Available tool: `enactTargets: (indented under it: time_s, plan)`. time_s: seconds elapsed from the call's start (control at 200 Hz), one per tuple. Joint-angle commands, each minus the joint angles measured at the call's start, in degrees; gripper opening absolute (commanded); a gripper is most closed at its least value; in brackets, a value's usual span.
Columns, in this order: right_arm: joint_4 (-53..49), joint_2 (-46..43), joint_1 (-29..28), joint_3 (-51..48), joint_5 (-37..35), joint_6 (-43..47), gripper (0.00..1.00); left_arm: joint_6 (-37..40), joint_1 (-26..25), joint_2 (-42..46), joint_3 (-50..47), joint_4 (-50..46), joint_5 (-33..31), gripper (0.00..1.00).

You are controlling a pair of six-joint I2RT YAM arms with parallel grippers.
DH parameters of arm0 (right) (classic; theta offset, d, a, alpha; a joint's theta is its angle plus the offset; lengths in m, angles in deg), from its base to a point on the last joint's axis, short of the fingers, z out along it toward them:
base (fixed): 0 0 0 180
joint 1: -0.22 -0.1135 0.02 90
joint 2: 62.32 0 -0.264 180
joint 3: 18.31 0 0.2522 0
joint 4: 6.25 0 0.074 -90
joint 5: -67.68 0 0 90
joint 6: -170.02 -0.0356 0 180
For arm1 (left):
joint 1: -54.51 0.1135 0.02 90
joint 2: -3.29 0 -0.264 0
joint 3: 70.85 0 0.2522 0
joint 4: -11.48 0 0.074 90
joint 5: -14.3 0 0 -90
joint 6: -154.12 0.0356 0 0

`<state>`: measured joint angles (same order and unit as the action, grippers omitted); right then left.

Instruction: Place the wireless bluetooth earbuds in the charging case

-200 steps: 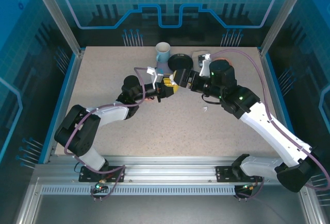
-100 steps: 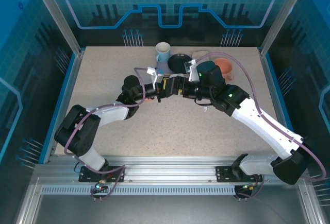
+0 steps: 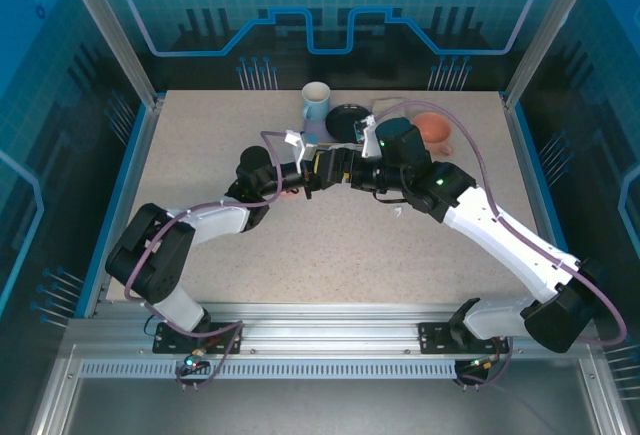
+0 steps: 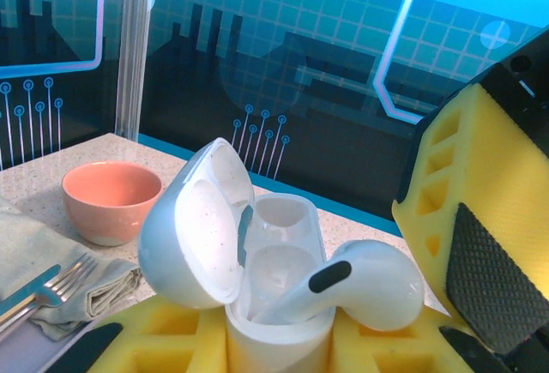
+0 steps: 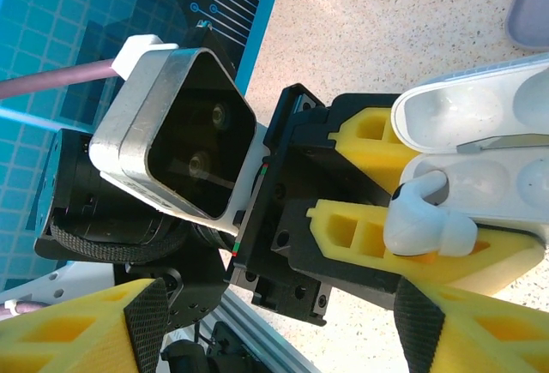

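Speckled table (image 3: pixel 300 255), blue walls (image 3: pixel 330 15); L end effector (image 3: pixel 321 167) tight on case (image 4: pixel 276 334), R (image 3: pixel 343 168) apart.

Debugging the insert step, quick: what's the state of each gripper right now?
left gripper: closed on the open charging case.
right gripper: jaws open, holding nothing; the white earbud sits partly in the case.

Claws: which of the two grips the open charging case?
The left claw, shut on the white charging case with its lid up. The right claw stands open, holding nothing.
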<state>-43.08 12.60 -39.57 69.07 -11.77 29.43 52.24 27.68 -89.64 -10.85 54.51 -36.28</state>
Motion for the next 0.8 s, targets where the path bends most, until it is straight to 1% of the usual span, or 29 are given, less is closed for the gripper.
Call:
enactTargets:
  time_s: [0.0,0.315,0.625,0.795]
  plan:
    - [1.6,1.0,0.5,1.8,-0.3,0.8,0.73,1.3,-0.5,1.7,0.3,1.6,2.2,0.00]
    - [2.0,1.0,3.0,2.3,-0.5,1.4,0.73,1.5,-0.9,2.2,-0.2,1.3,2.6,0.00]
    - [2.2,1.2,4.1,2.7,0.0,1.6,0.73,1.6,-1.2,2.4,0.0,0.9,2.6,0.00]
    - [1.9,-2.5,4.3,1.5,-1.0,1.6,0.73,2.8,-1.2,2.6,0.1,-0.2,2.4,0.00]
